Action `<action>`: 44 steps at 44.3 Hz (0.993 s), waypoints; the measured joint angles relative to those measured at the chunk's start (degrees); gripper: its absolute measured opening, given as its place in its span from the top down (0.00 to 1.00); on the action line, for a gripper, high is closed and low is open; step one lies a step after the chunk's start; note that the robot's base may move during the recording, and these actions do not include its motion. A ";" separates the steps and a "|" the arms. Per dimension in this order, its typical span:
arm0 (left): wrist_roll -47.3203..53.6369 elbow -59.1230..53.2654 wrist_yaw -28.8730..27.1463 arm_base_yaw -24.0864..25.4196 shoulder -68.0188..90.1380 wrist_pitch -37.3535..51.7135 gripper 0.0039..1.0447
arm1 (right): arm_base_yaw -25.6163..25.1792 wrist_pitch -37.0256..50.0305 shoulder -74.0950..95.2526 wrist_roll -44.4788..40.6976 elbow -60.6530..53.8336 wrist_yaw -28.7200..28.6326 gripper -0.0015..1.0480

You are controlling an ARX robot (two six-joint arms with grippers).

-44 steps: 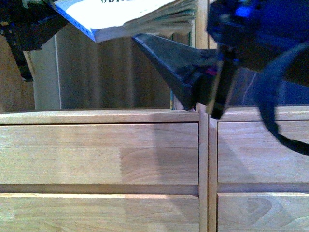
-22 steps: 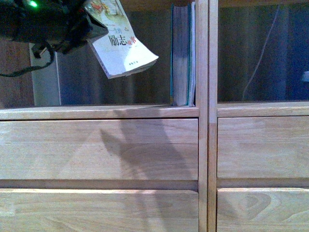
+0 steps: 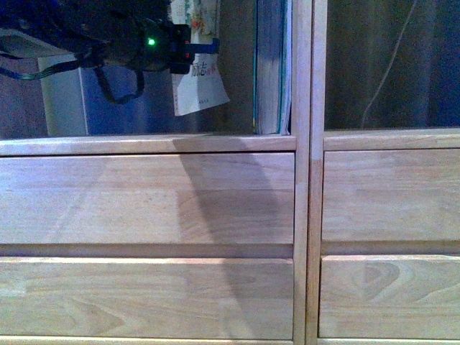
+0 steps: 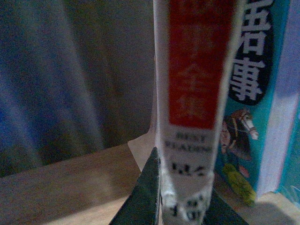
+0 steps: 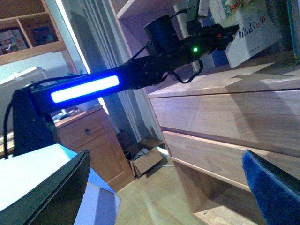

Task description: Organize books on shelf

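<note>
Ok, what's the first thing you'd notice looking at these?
Probably the left end effector holding the pale booklet up inside the shelf, with a green light glowing just behind it. Near it, the thick teal book stands upright against the compartment's right wall. In the right wrist view, a bright blue strip glows along the left arm.

Left gripper (image 3: 187, 57) raised, pinched (right gripper (image 5: 168, 187) agape)

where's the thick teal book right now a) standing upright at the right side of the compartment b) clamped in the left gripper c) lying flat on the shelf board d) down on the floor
a: the teal book stands upright on the shelf against the compartment's right post, while the left gripper holds the pale booklet beside it.
</note>
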 joint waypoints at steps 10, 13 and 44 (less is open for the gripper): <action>4.63 19.30 -5.20 -2.32 13.84 -8.48 0.94 | -0.02 -0.02 -0.04 -0.28 0.00 0.11 0.07; 5.60 27.12 -6.80 -3.41 18.47 -12.41 0.94 | -0.02 -0.02 -0.04 -0.28 0.00 0.13 0.07; 12.92 5.01 -13.35 -9.84 6.67 0.07 0.35 | -0.02 -0.02 -0.04 -0.33 0.00 0.13 0.07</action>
